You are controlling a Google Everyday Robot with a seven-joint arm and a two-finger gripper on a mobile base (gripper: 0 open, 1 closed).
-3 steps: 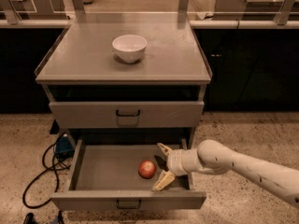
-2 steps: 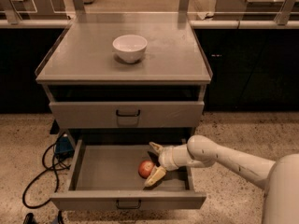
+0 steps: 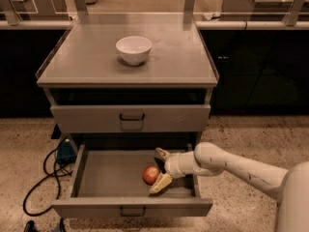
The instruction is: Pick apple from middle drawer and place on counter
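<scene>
Gripper [image 3: 158,171] sits down in the open middle drawer [image 3: 96,178], jaws spread wide, nothing held. The apple [image 3: 150,175] lies just ahead of its palm, between the fingertips. It looks firm, smooth, light and likely to roll, so pinch it across its widest middle.

white arm [image 3: 241,168], tan pincer [image 3: 155,171] in drawer [image 3: 106,178]

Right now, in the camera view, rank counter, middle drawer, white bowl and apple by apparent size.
1. counter and middle drawer: look about alike, not ranked.
2. white bowl.
3. apple, lying in the drawer with the gripper open around it.
</scene>
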